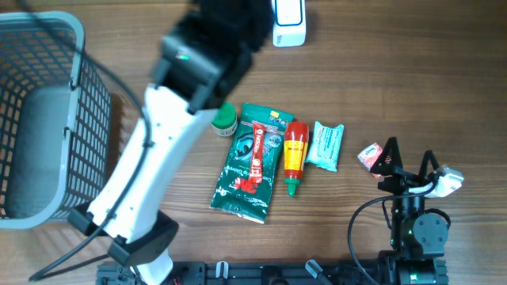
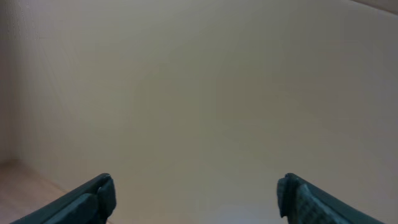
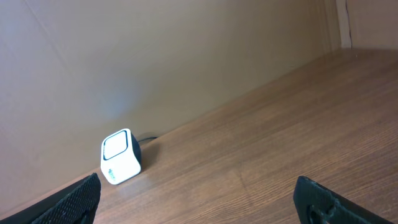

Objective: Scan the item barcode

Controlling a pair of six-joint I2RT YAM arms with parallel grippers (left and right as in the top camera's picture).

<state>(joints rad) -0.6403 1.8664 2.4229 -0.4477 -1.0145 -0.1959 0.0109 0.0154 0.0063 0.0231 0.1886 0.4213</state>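
Bench [image 1: 412, 79] holds the green packet [image 1: 238, 178] at 6 o'clock from the scanner [image 1: 288, 22], likely light and floppy, best pinched at an edge, while left fingers [image 2: 96, 200] and right fingers [image 3: 78, 199] are open and empty.

Overhead: fixed high, pointing straight down on wooden table [image 1: 396, 95]. Whole work area in frame: arm bases at near edge, barcode scanner [image 1: 288, 22] at far edge, basket [image 1: 87, 103] at left edge.

Left wrist: pointing about level into plain beige wall [image 2: 199, 93], which fills nearly the whole frame. Left fingertips [image 2: 99, 196] in bottom corners, sliver of wood bottom left.

Right wrist: low over table, looking across the wood toward far wall. Right fingertips [image 3: 323, 199] in bottom corners.

Overlap: scanner and far tabletop shared by overhead and right wrist. Only the wall shared by the two wrist views.
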